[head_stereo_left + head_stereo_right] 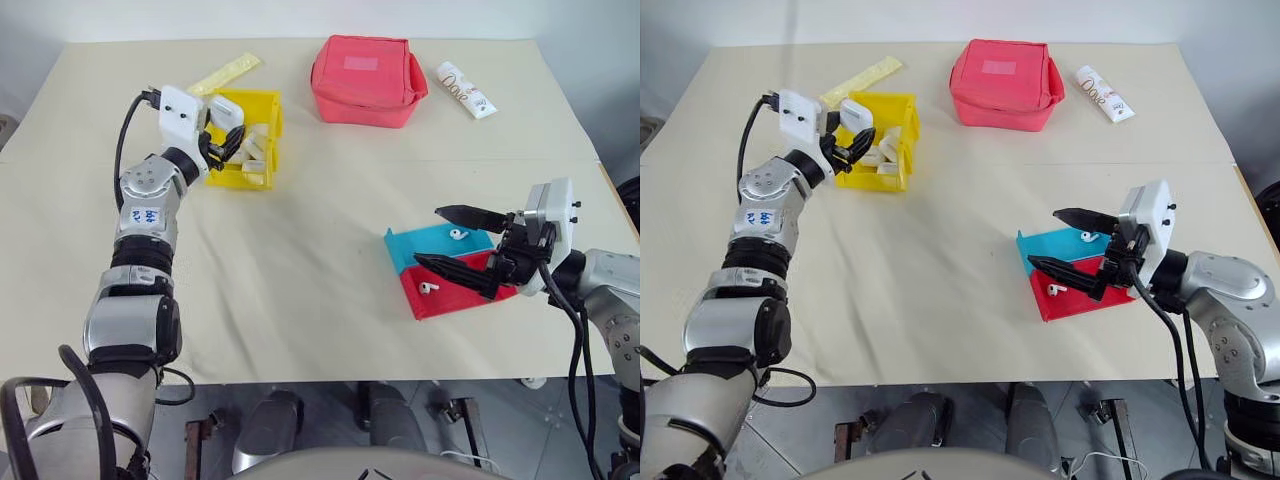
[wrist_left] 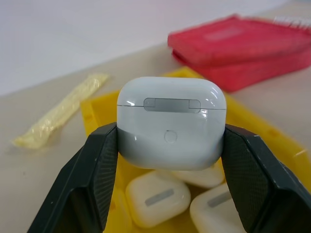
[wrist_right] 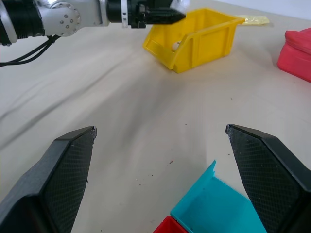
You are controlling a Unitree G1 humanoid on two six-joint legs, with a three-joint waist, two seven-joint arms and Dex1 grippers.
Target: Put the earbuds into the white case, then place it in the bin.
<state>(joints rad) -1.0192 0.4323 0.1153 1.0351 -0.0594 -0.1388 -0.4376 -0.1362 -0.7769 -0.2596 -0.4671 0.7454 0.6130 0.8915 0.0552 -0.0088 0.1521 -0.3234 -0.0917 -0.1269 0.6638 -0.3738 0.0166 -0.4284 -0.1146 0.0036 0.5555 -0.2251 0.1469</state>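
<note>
The left tool (image 1: 226, 143), pinching the glossy white rounded case (image 2: 171, 123) lid-up, hovers directly above the small yellow plastic bin (image 1: 266, 107), while the right tool (image 1: 458, 240) stands spread.

Cream tabletop (image 1: 300, 250) here: yellow bin (image 1: 262, 140) far left with a yellow sachet (image 1: 226, 73) behind it, red pouch (image 1: 366, 80) far centre, white tube (image 1: 466, 89) beside it, teal-and-red trays (image 1: 450, 272) near right.

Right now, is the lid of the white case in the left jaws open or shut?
Shut. The white case shows its lid seam closed flat at the hinge, and the left gripper clamps it above the bin.
</note>
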